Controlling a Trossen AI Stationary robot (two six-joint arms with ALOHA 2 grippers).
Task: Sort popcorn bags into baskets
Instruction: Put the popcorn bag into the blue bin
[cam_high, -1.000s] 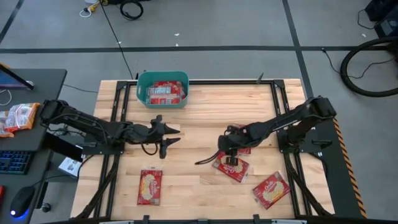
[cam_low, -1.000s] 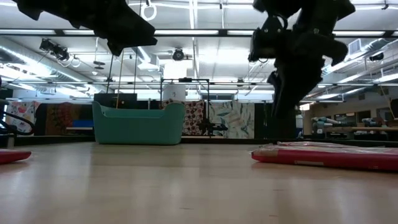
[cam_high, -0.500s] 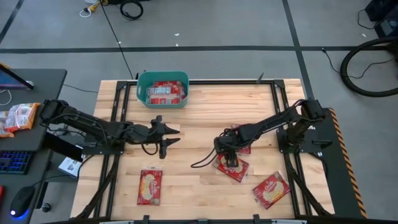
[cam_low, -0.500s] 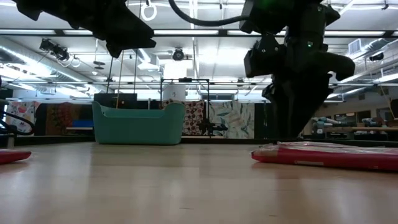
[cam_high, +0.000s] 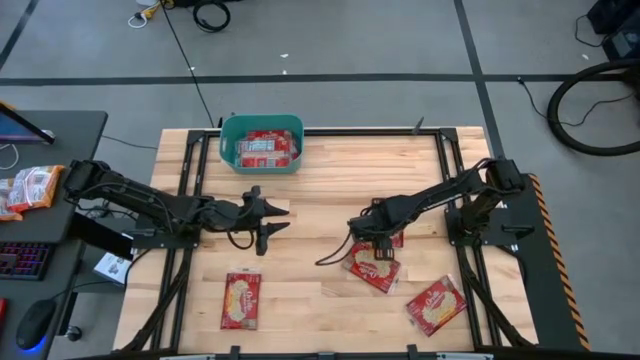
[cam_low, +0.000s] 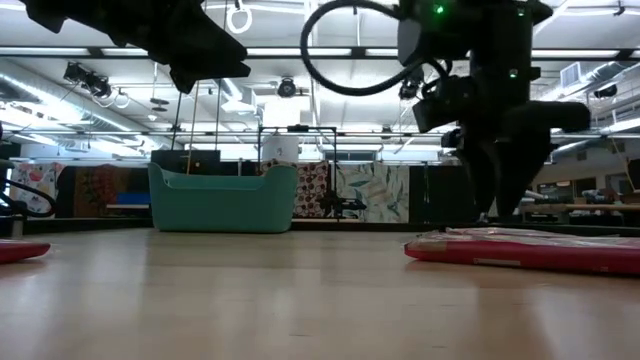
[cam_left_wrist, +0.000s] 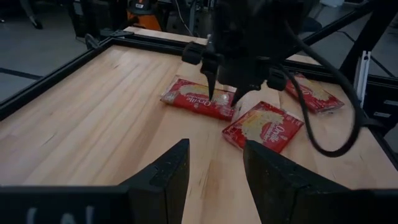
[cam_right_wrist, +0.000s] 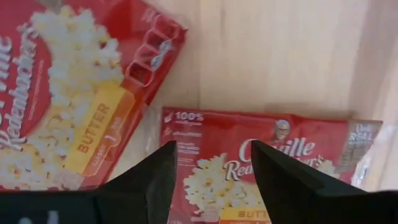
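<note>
Risk runs through our whole reading of this table (cam_high: 330, 165), so we place everything by the teal basket (cam_high: 261, 143) at its far edge, which already holds a few red packets. Well away from the basket toward the near right, three popcorn bags lie clustered: one partly hidden under our right arm (cam_high: 391, 237), a second just nearer than it (cam_high: 371, 267) and a third at the near-right corner (cam_high: 436, 304); a fourth lies alone, well nearer than the basket (cam_high: 240, 299). Our right gripper (cam_high: 376, 244) hangs over the first two with its jaws spread wide and nothing between them, fingertips pointing down at the packet and, as far as we can tell, just short of it. Those two bags lie close together, perhaps overlapping, so we judge that closing here could pinch both edges at once, or drag the neighbour along and drop it short of the basket. Flat packets offer little to bite; the fingers may slide across the glossy film and shut on nothing. Our left gripper (cam_high: 262, 221) waits just in front of the basket, jaws apart and empty, right on the line from cluster to basket, so a carried bag could clip it unless we swing wide.
</note>
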